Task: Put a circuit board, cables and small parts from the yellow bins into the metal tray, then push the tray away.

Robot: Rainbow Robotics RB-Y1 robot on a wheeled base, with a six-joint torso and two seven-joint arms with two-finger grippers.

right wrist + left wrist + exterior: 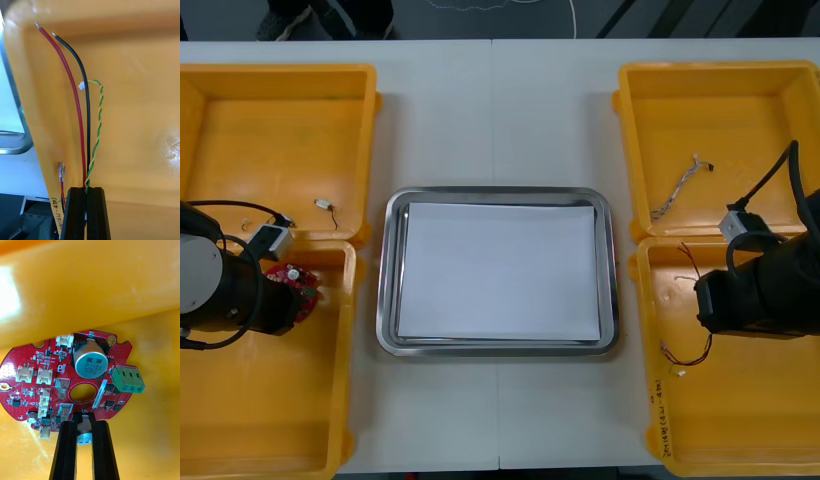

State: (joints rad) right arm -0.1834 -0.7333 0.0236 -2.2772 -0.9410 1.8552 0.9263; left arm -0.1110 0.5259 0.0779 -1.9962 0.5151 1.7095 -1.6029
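Observation:
My left gripper [84, 450] is closing on the rim of a round red circuit board [67, 386], which has a silver capacitor and a green connector. In the front view the board [300, 282] is at the far end of the near left yellow bin [270, 420], at the tip of the left gripper [288, 295]. My right gripper [86, 210] is shut on a bundle of cables: a red wire [71, 105], a black wire [85, 112] and a green and yellow twisted pair [98, 127]. It sits in the near right bin [740, 420]. The metal tray [500, 192], white inside, lies between the bins.
The far right bin [720, 80] holds a blue and white twisted cable [677, 190]. A small metal part [325, 205] lies in the far left bin [280, 80]. The thin red wire [690, 357] near the right arm is part of the held bundle. Bare table stretches beyond the tray.

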